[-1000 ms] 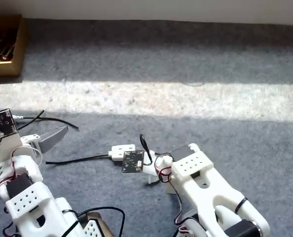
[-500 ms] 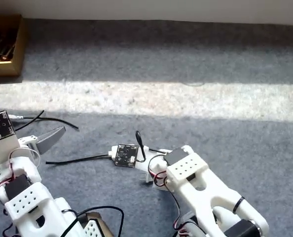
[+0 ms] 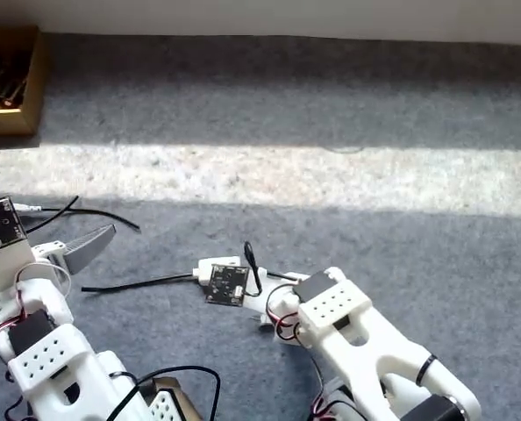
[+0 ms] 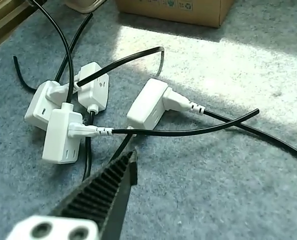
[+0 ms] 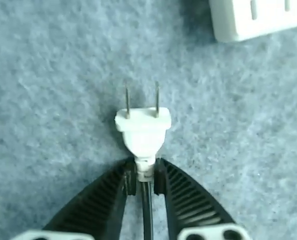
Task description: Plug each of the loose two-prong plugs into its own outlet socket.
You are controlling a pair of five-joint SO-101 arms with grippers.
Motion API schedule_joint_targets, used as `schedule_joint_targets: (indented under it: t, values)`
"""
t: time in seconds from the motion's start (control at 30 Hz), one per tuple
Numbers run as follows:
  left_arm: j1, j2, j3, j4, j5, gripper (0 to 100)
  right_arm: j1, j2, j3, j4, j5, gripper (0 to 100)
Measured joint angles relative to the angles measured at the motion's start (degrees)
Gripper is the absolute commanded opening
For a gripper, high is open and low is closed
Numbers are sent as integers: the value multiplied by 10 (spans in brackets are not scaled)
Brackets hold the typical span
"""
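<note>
A white two-prong plug (image 5: 142, 127) lies on the grey carpet, and my right gripper (image 5: 142, 172) is shut on the cable stub just behind it. Its prongs point toward a white outlet socket (image 5: 253, 17) a short way off, slots visible. From above, that outlet socket (image 3: 210, 267) peeks out beside the right arm's camera board (image 3: 228, 284). My left gripper (image 4: 131, 160) hovers, open and holding nothing, near a cluster of white outlet blocks (image 4: 147, 104) with plugs and black cables in them. The left gripper (image 3: 101, 237) sits at the left in the high view.
A black cable (image 3: 138, 282) runs across the carpet from the outlet toward the left arm. A wooden box (image 3: 10, 79) stands at the far left corner. A cardboard box (image 4: 173, 10) stands beyond the outlet cluster. A sunlit band crosses the carpet farther back.
The right arm shifted left toward the outlet, then eased back a little, closing its gripper on the plug's cable. The left arm barely moved.
</note>
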Motion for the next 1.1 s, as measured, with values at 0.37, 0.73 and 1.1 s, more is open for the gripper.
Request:
schedule_joint_targets:
  t: [0.37,0.73,1.1]
  values:
    - [1,0,0,0,-26,667,-19,4,5,-7,-34,149]
    - [1,0,0,0,-26,667,-14,3,4,-22,-37,8]
    - [44,0,0,-40,-26,667,-11,8,-295,198,-175,8]
